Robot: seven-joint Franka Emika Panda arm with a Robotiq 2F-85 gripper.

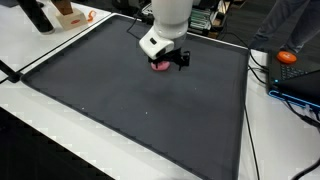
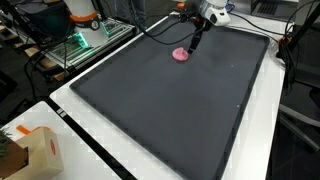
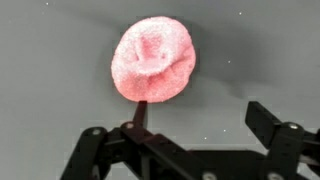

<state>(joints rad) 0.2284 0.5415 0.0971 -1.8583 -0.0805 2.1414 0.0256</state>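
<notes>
Lab bench w/ a big dark grey mat (image 1: 130,115) on a white table (image 2: 100,150); clutter sits only at the edges, e.g. a cardboard box (image 2: 35,150) and an orange thing (image 1: 288,57). The pink disc (image 1: 160,66) lies flat on the mat towards its far side, well apart from everything else. The gripper (image 1: 172,60) hangs just above and beside it, jaws spread wide and holding nothing; in the wrist view the disc (image 3: 153,60) sits ahead of the fingers (image 3: 265,120), not between them. Risks, as I judge it: it's low and flat, so closing from this offset would likely clip the rim and skid or flip it, and going too deep would drive the tips into the mat. The disc is roundish w/ a dimpled, puckered centre, grainy matte surface, prob. soft or foamy. The mat looks finely textured, non-shiny. The fingers are hard black metal or plastic.
</notes>
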